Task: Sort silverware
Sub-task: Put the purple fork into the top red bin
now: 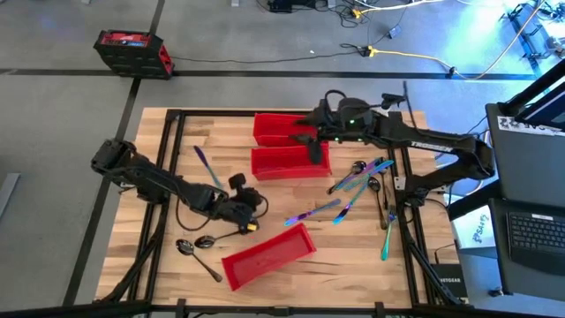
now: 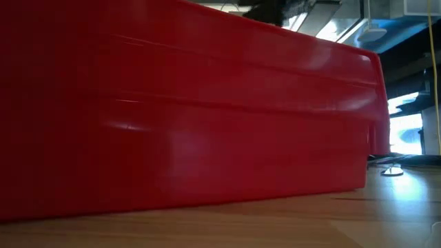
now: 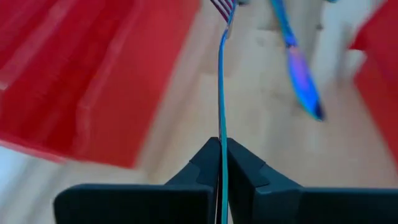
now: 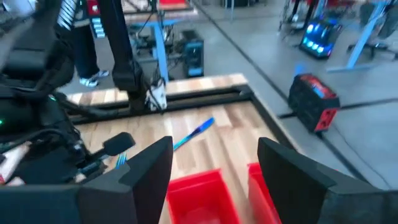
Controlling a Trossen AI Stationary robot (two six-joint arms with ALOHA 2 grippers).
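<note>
My left gripper [image 1: 254, 209] is low over the table's middle, between the red bins, shut on an iridescent teal fork [image 3: 222, 74]. Its tines [image 4: 120, 160] also show in the right wrist view. My right gripper [image 1: 314, 148] hangs open over the two far red bins [image 1: 287, 163], touching nothing, its fingers spread [image 4: 214, 165]. Several iridescent pieces of silverware [image 1: 353, 181] lie flat on the table's right half. One knife [image 1: 207, 168] lies left of the far bins. Two dark spoons [image 1: 194, 245] lie near the front left. My left gripper pinches the fork's handle [image 3: 221, 146] between its two fingers, with the handle seen edge-on. The fork sticks straight out ahead of the fingertips, along them, with its tines [image 3: 224, 7] toward the table's right. Whether the tines touch the table, I cannot tell.
A third red bin [image 1: 269, 254] lies slanted near the front edge and fills the low view [image 2: 193, 110]. An iridescent piece [image 3: 303, 73] lies on the wood just beyond the fork. A black frame borders the table [image 1: 177, 132]. Bare wood shows between the bins.
</note>
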